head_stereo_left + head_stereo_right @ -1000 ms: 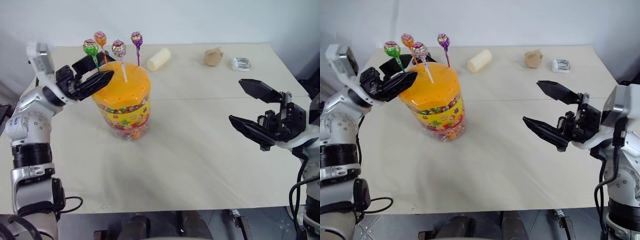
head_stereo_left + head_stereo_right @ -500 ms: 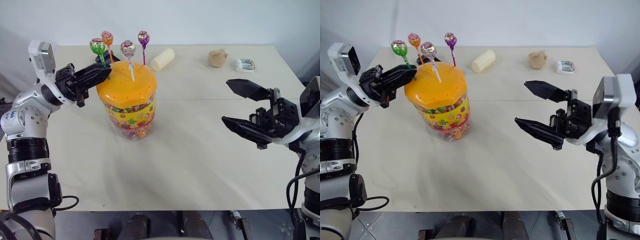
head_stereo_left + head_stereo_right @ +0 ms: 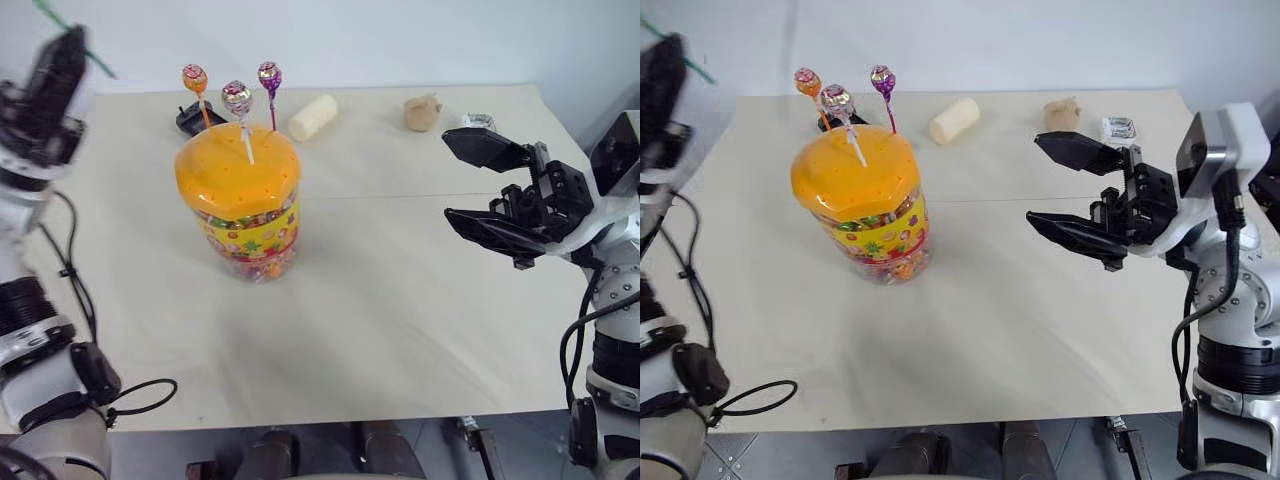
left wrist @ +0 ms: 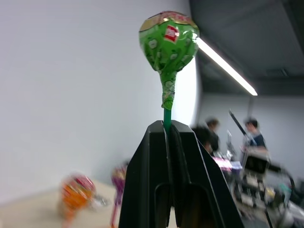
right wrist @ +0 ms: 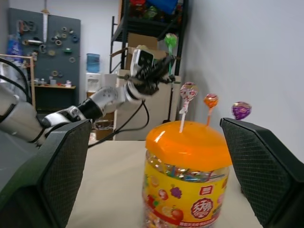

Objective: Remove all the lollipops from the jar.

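Standing upright, the green lollipop [image 4: 168,40] (stick clamped between jaws).

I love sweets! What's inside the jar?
Loose wrapped sweets show through the jar's clear wall. The lid and the label cover the rest; three lollipops stick up from the lid.

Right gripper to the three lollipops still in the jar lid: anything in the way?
Nothing visible. The right gripper, open, faces the jar across bare table. Orange lollipop, pink-silver lollipop and purple lollipop stand free above the lid. The left gripper holds the green lollipop clear.
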You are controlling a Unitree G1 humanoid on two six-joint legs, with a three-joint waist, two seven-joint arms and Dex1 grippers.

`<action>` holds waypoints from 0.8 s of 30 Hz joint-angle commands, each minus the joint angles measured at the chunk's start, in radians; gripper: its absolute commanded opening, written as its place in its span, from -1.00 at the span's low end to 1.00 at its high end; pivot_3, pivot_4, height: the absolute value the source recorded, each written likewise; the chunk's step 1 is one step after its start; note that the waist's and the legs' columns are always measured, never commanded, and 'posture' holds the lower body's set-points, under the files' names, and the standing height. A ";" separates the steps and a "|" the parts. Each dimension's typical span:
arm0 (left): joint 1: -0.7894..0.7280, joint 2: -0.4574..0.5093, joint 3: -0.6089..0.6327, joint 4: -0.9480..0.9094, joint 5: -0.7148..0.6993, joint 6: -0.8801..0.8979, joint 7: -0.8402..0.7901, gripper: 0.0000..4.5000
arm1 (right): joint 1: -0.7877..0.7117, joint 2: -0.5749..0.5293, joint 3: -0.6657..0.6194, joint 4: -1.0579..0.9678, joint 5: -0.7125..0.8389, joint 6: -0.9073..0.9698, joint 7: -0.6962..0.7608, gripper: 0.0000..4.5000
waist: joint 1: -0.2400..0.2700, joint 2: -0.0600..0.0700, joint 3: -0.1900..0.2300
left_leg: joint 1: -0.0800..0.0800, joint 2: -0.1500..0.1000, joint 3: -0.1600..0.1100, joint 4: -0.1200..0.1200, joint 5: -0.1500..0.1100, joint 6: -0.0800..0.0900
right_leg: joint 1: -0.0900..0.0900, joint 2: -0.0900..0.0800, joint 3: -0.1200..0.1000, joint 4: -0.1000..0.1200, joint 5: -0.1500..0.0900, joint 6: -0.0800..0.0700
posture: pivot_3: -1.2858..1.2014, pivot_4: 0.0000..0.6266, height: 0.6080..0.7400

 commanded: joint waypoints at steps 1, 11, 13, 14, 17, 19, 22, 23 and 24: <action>0.280 0.128 0.131 -0.067 0.091 0.038 0.060 -0.99 | -0.056 0.001 0.035 0.040 -0.050 -0.028 0.074 1.00 | -0.017 0.002 0.000 | 0.001 0.000 0.002 -0.001 0.000 0.000 | 0.000 0.000 0.002 0.000 0.000 0.000 | 0.03 -0.52 1.00; 1.037 0.063 0.312 -0.104 0.344 -0.014 0.189 -0.99 | -0.042 -0.014 0.163 0.182 -0.284 -0.186 0.312 1.00 | 0.011 0.002 0.001 | 0.003 -0.001 0.003 -0.003 -0.002 0.002 | 0.001 -0.001 0.003 -0.002 0.000 -0.002 | 0.03 -0.52 1.00; 1.096 0.033 0.285 -0.131 0.364 -0.015 0.198 -0.99 | -0.036 -0.017 0.174 0.193 -0.309 -0.204 0.336 1.00 | 0.026 0.002 0.001 | 0.004 -0.001 0.004 -0.002 -0.003 0.004 | 0.002 -0.001 0.003 -0.003 0.000 -0.002 | 0.03 -0.52 1.00; 1.109 0.027 0.278 -0.142 0.367 0.002 0.213 -0.99 | -0.034 -0.018 0.175 0.192 -0.310 -0.200 0.340 1.00 | 0.034 0.001 0.001 | 0.004 -0.001 0.004 -0.001 -0.004 0.004 | 0.002 -0.001 0.003 -0.004 0.000 -0.002 | 0.03 -0.52 1.00; 1.122 0.032 0.275 -0.168 0.353 0.082 0.258 -0.79 | -0.033 -0.024 0.170 0.181 -0.303 -0.188 0.350 1.00 | 0.054 0.000 0.000 | 0.003 -0.001 0.002 0.000 -0.004 0.003 | 0.003 -0.002 0.003 -0.004 0.000 -0.002 | 0.03 -0.52 1.00; 1.117 0.038 0.283 -0.177 0.353 0.108 0.279 -0.59 | -0.030 -0.027 0.161 0.168 -0.293 -0.185 0.356 1.00 | 0.056 0.000 0.001 | 0.004 0.000 0.001 0.000 -0.004 0.002 | 0.004 -0.001 0.003 -0.004 0.000 -0.002 | 0.03 -0.52 1.00; 1.109 0.058 0.293 -0.184 0.349 0.123 0.268 -0.19 | -0.012 -0.032 0.145 0.143 -0.272 -0.187 0.367 1.00 | 0.052 0.000 0.001 | 0.004 0.001 0.001 -0.001 -0.004 0.001 | 0.003 0.000 0.003 -0.003 0.000 -0.002 | 0.03 -0.52 1.00; 1.105 0.068 0.298 -0.180 0.353 0.120 0.266 -0.04 | -0.002 -0.033 0.137 0.132 -0.263 -0.191 0.371 1.00 | 0.051 0.000 0.001 | 0.004 0.001 0.001 -0.001 -0.004 0.000 | 0.003 0.000 0.003 -0.003 0.000 -0.002 | 0.03 -0.52 1.00; 1.101 0.082 0.307 -0.171 0.356 0.112 0.255 0.08 | 0.012 -0.032 0.125 0.119 -0.253 -0.204 0.377 1.00 | 0.051 0.000 0.001 | 0.004 0.002 0.001 -0.001 -0.004 0.000 | 0.003 0.001 0.003 -0.003 -0.001 -0.003 | 0.03 -0.52 1.00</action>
